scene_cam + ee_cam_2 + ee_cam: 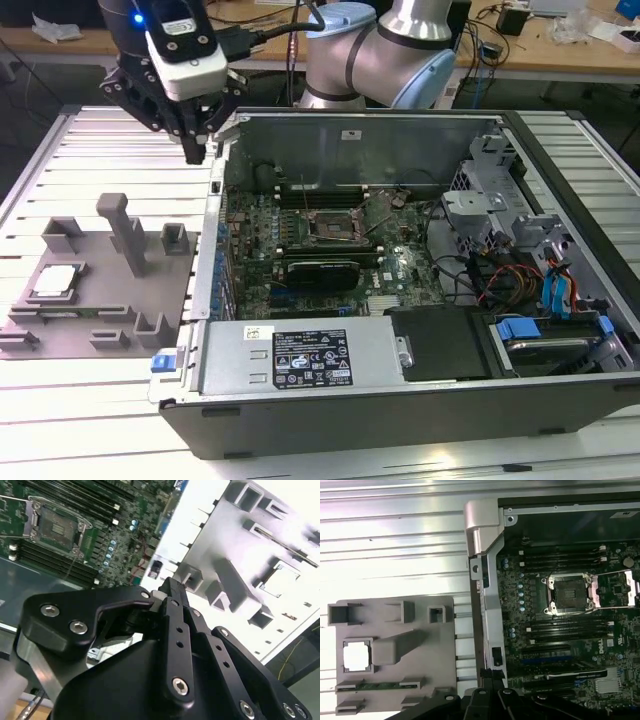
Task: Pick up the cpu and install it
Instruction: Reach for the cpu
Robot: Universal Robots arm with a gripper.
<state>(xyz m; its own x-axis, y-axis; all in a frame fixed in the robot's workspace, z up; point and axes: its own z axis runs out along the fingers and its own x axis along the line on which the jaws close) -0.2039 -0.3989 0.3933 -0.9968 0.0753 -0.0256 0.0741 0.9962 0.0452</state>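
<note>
The cpu (55,282) is a small square chip with a bright silvery top. It lies in a square pocket of the grey plastic fixture (100,300) at the exterior view's left, and it shows in the first wrist view as cpu (357,657). My gripper (193,150) hangs above the table near the far corner of the computer case's wall, well apart from the chip. Its dark fingers (172,587) are shut together with nothing between them. The dark metal-rimmed socket (338,228) sits on the motherboard with its frame lifted; the first wrist view shows this socket (568,594) too.
The open computer case (400,390) takes up the middle and right, with a power supply along its near side and drive cages at the right. Upright grey posts (125,232) rise from the fixture. The table top (110,150) is ribbed aluminium.
</note>
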